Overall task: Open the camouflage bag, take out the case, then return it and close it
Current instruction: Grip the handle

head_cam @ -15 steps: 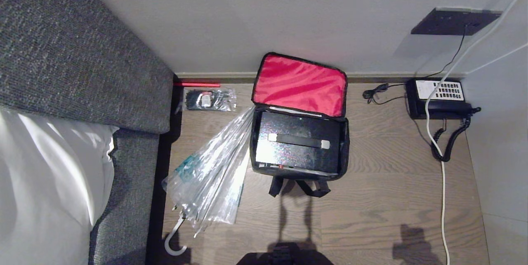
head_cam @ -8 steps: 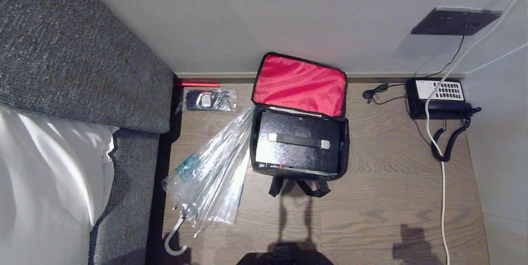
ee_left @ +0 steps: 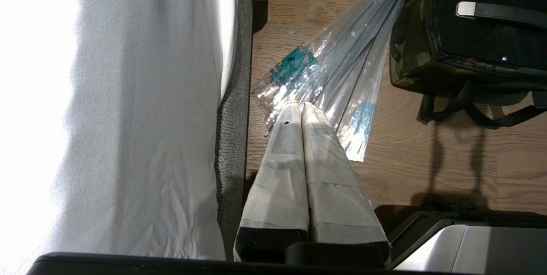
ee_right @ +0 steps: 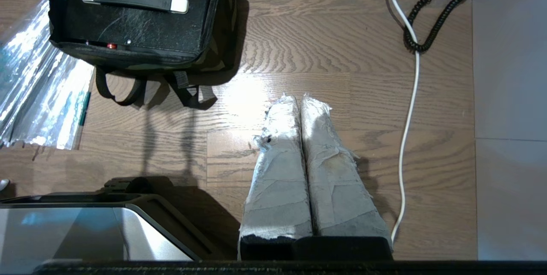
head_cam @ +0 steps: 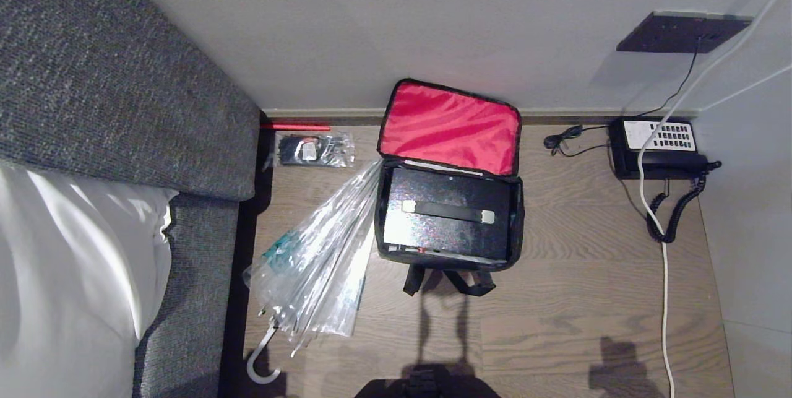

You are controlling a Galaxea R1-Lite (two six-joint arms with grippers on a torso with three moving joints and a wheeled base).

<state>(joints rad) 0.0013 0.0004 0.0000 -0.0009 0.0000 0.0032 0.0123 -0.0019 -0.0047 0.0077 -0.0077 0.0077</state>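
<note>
Wood-grain floor [head_cam: 588, 274]; boxy camouflage bag [head_cam: 518, 224] holds glossy case [head_cam: 445, 231]; both taped hands closed, empty.

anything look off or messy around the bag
The umbrella lies on the floor with its tip pushed against the open bag. The phone also sits on the floor, cords trailing.

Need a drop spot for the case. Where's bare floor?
Bare wooden floor lies between the open camouflage bag and the black telephone. It is crowded on the bag's other side: the clear plastic umbrella touches it.
</note>
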